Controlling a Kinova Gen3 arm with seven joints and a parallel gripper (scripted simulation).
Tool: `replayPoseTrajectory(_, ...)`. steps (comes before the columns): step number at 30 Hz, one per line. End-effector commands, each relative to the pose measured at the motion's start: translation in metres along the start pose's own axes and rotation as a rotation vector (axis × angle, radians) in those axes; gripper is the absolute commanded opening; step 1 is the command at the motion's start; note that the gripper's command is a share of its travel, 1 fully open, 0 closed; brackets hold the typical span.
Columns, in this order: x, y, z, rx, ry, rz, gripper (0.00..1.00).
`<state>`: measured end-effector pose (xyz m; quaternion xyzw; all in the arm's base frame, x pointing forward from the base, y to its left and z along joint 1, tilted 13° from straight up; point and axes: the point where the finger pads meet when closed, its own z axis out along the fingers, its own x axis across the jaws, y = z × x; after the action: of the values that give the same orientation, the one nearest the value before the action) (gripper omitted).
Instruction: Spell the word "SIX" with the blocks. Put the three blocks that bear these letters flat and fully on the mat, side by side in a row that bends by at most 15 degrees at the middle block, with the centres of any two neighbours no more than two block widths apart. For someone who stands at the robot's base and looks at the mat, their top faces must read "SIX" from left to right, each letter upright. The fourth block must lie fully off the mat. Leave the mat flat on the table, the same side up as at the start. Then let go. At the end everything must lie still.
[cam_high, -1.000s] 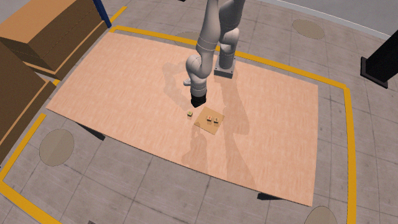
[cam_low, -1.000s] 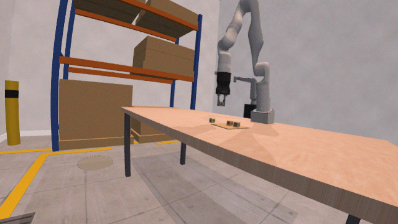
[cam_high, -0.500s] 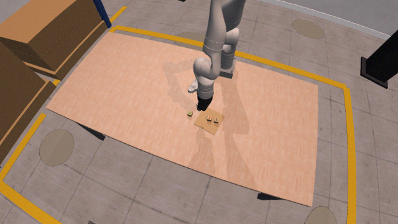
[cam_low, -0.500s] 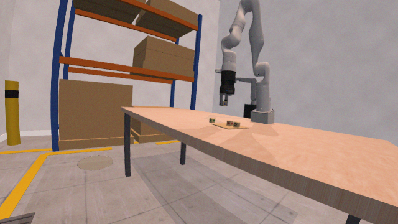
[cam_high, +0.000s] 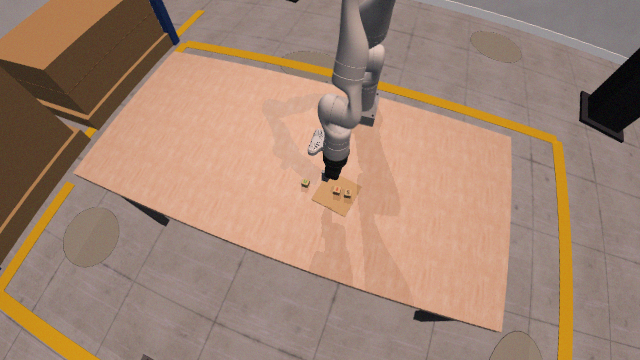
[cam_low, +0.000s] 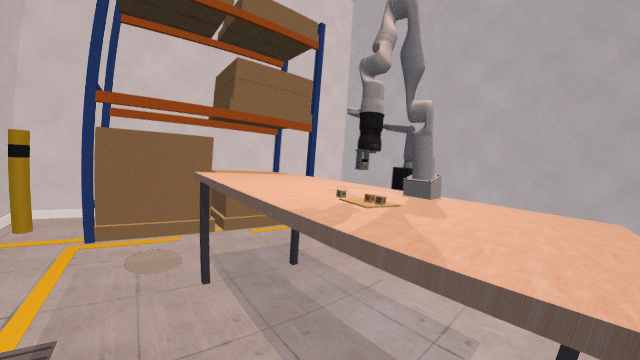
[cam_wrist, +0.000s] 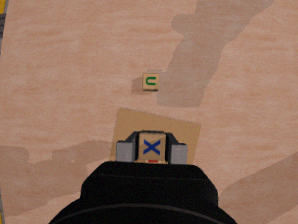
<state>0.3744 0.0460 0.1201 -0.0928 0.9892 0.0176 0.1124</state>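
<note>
The wrist view is showing a blue X on the block (cam_low: 365, 164) (cam_wrist: 151, 146) that the pincer (cam_high: 326, 177) (cam_low: 362, 166) (cam_wrist: 152, 142) is pinching, while the exterior view, hiding that letter, is revealing the block hanging above the table (cam_high: 210, 150) (cam_low: 500, 240) (cam_wrist: 60, 75).

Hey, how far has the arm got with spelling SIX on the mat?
Two blocks, the S block and the red-lettered block, sit side by side on the mat. The X block is in the tool, held above the table. The U block lies off the mat. Left: set X beside the red-lettered block, then let go.
</note>
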Motion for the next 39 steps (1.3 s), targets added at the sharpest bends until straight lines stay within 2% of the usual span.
replayPoseTrajectory(1, -0.001, 0.002, -0.001, -0.001, -0.003, -0.019, 0.49)
replayPoseTrajectory(30, -0.002, 0.005, -0.001, -0.002, -0.004, -0.052, 0.49)
replayPoseTrajectory(35, -0.002, 0.005, 0.007, -0.003, -0.003, -0.052, 0.49)
replayPoseTrajectory(39, -0.002, 0.005, 0.020, -0.003, -0.003, -0.052, 0.49)
